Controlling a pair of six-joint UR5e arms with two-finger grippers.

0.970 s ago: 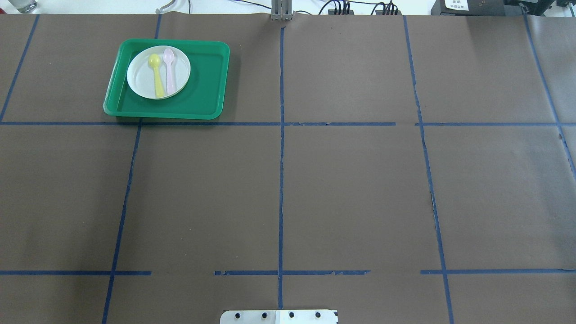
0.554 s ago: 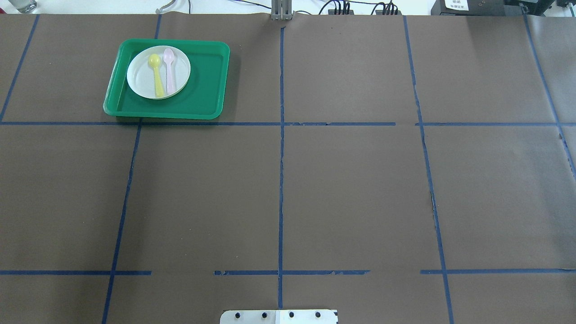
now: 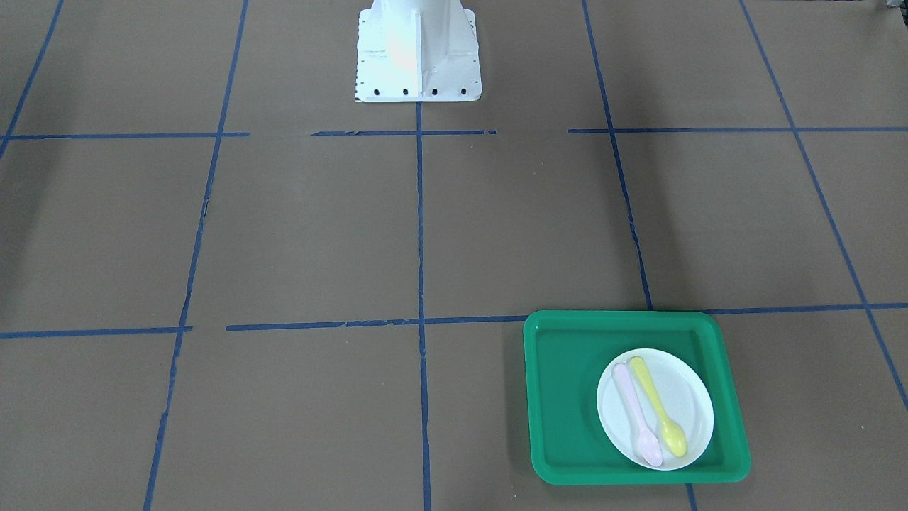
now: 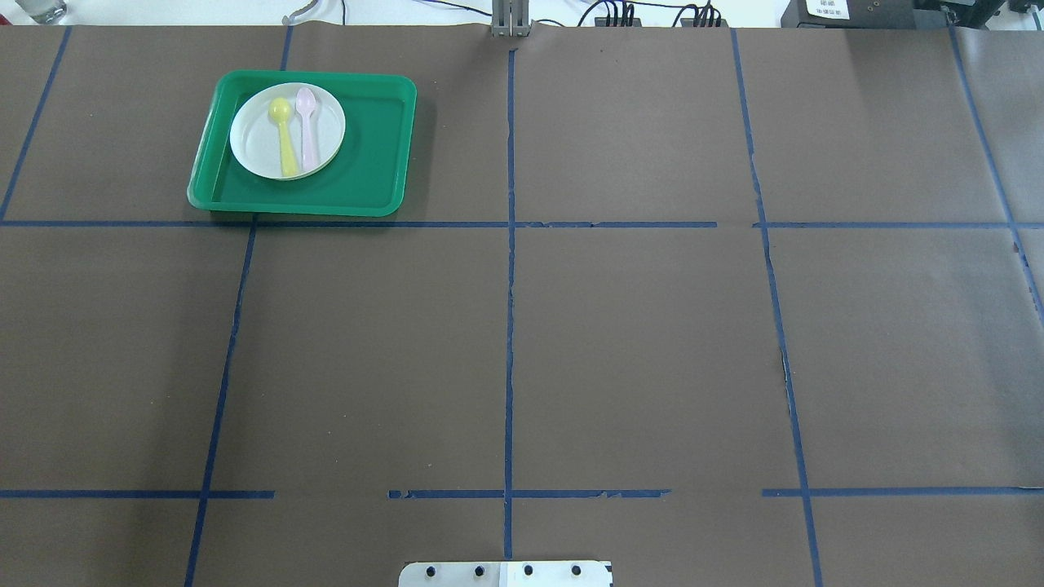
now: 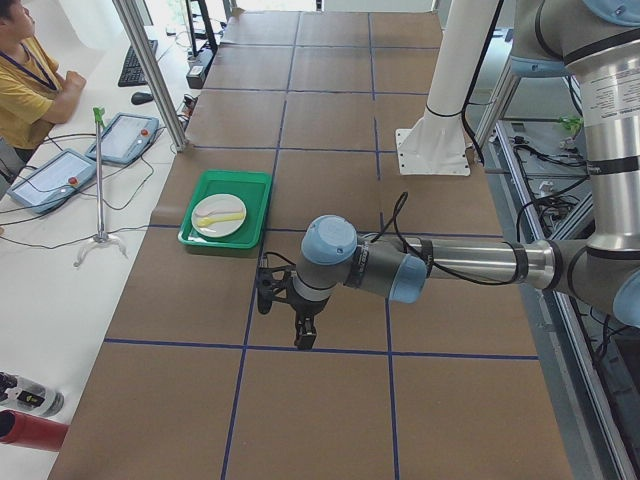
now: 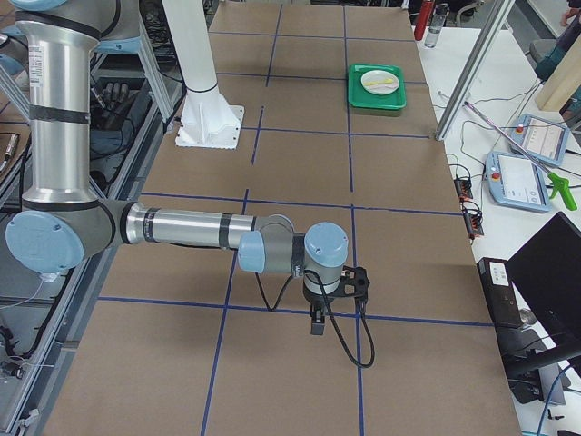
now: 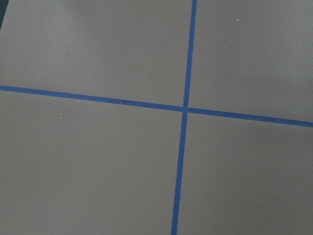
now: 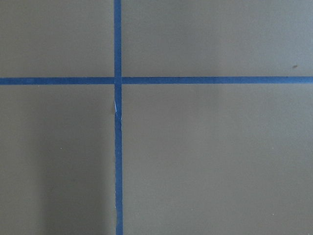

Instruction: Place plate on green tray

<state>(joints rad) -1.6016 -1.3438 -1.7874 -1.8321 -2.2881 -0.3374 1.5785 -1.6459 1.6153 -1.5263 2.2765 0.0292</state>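
Far left on the surface (image 4: 636,342), the plate (image 4: 253,145) rests inside the green tray (image 4: 371,159), yellow spoon (image 4: 285,140) and pink spoon (image 4: 307,130) upon it — job apparently done. My left jaws and right jaws hover well apart from it; wide or narrow, I cannot tell.

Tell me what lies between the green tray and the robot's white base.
Nothing but the brown table cover with its blue tape lines, from green tray to white base; the front-facing view shows this stretch bare.
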